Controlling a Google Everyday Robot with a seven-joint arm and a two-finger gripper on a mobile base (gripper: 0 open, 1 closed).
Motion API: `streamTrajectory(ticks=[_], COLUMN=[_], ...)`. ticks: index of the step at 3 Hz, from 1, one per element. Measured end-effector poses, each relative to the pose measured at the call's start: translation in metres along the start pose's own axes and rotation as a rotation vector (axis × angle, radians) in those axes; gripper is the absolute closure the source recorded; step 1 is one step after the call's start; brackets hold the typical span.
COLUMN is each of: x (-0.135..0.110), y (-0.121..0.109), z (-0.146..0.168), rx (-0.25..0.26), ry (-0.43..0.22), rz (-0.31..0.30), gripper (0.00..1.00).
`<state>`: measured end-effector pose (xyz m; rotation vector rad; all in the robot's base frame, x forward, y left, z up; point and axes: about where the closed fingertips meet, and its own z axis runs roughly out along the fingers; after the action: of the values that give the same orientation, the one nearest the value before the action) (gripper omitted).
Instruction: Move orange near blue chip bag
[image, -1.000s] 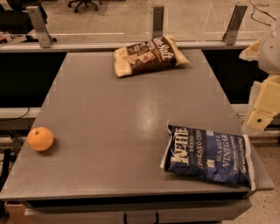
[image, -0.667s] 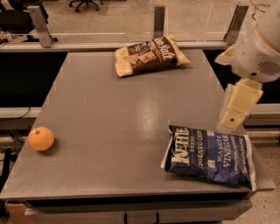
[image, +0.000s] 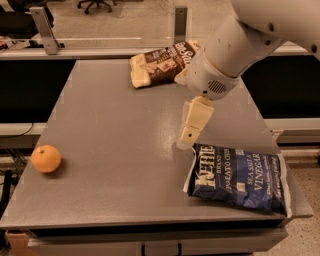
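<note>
The orange sits near the left edge of the grey table, towards the front. The blue chip bag lies flat at the front right corner, its white lettering facing up. My gripper hangs from the white arm above the middle-right of the table, pointing down and a little left. It is just above the blue chip bag's upper left corner and far to the right of the orange. It holds nothing that I can see.
A brown-and-cream chip bag lies at the back of the table, partly behind the arm. A metal rail with posts runs behind the table. Office chairs stand on the floor further back.
The arm has swung in from the right edge and leftwards over the table, bringing the gripper from beside the blue chip bag to above its upper left corner. The orange and both bags have not moved.
</note>
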<state>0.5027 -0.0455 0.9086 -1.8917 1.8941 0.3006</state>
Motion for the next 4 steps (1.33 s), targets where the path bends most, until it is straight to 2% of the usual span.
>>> streamTrajectory(ticks=[1, 2, 3, 4], x=[0.0, -0.007, -0.034, -0.078], y=[0.0, -0.001, 0.005, 0.013], z=[0.0, 0.002, 0.023, 0.054], rx=[0.0, -0.004, -0.033, -0.059], ry=[0.0, -0.046, -0.151, -0.263], rz=[0.0, -0.005, -0.03, -0.08], gripper=[0.0, 0.0, 0.0, 0.0])
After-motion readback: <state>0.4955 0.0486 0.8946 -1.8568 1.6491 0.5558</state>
